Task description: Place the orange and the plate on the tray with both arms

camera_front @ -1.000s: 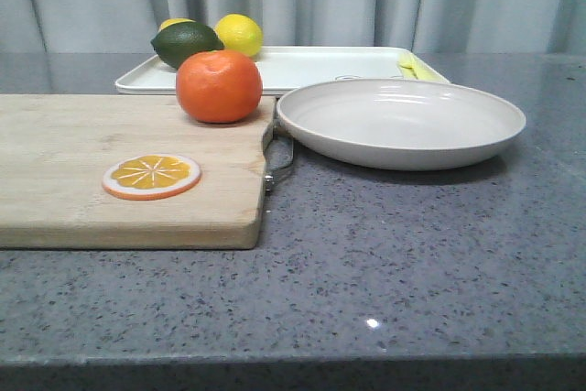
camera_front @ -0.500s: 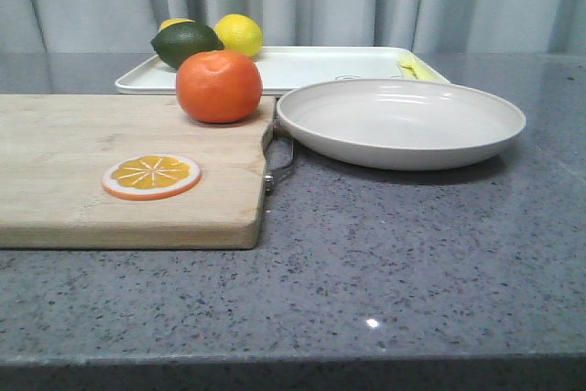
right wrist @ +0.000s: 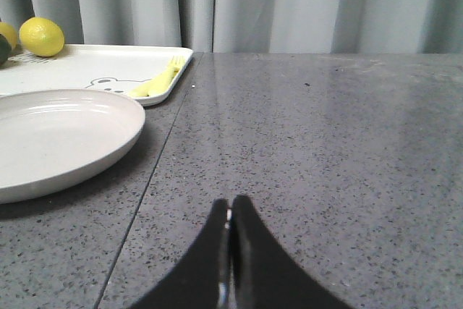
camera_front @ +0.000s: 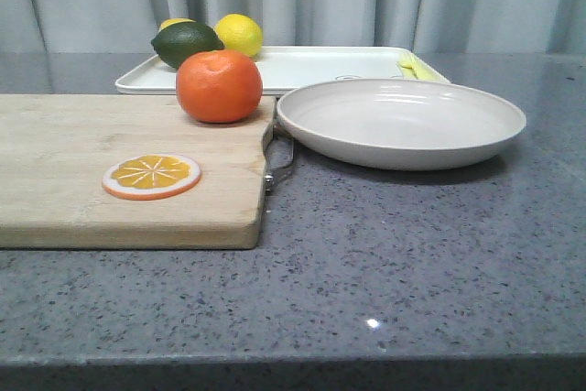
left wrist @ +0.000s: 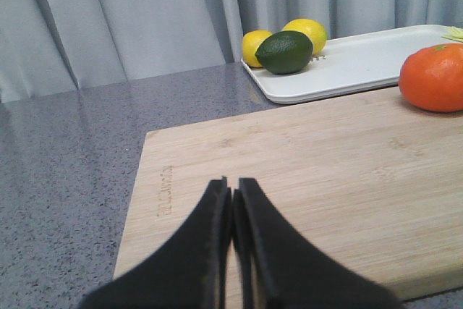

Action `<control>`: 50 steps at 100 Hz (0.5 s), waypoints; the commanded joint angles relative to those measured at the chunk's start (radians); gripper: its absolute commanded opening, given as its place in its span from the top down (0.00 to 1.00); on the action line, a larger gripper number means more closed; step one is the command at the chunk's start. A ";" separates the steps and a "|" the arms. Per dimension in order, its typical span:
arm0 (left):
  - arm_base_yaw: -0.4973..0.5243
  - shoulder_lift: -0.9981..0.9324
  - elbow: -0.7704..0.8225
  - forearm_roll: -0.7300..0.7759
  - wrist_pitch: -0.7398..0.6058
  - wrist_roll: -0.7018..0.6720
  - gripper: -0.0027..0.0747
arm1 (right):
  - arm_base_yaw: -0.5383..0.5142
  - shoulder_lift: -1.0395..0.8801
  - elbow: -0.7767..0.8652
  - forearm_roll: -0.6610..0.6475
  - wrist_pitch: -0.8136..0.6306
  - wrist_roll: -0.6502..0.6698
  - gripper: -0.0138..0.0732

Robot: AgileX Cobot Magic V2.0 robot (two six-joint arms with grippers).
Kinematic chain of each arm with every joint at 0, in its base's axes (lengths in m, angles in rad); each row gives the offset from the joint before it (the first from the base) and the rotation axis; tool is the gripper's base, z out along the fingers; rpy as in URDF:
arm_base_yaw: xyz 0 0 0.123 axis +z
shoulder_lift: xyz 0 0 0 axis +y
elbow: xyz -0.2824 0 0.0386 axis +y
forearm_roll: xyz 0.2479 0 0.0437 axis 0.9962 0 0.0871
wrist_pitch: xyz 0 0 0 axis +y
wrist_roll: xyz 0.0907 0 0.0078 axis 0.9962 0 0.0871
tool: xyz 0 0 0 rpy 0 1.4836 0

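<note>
- Nothing is placed yet: your orange (camera_front: 219,86) sits on the cutting board (camera_front: 82,171), and the plate (camera_front: 400,122) rests on the table just in front of the tray (camera_front: 316,65).
- Your left gripper (left wrist: 231,208) and right gripper (right wrist: 230,226) are both closed and empty, so both grasps are still ahead.

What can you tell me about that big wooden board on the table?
The wooden board is a pale, thick cutting board with rounded edges, lying flat on the grey speckled table. A metal handle sticks out at its right end, next to the plate. The orange sits near its far right corner and an orange slice lies nearer the front. Faint lettering is branded along one end.
</note>
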 commanded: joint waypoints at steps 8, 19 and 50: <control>0.002 -0.033 0.001 -0.013 -0.116 -0.011 0.99 | 0.002 -0.021 -0.006 -0.010 -0.146 0.001 0.92; 0.002 -0.033 -0.025 -0.048 -0.107 -0.011 0.99 | 0.002 -0.021 -0.039 -0.010 -0.148 0.001 0.92; -0.001 0.078 -0.225 -0.239 0.109 -0.009 0.99 | 0.002 0.066 -0.331 0.019 0.182 0.001 0.92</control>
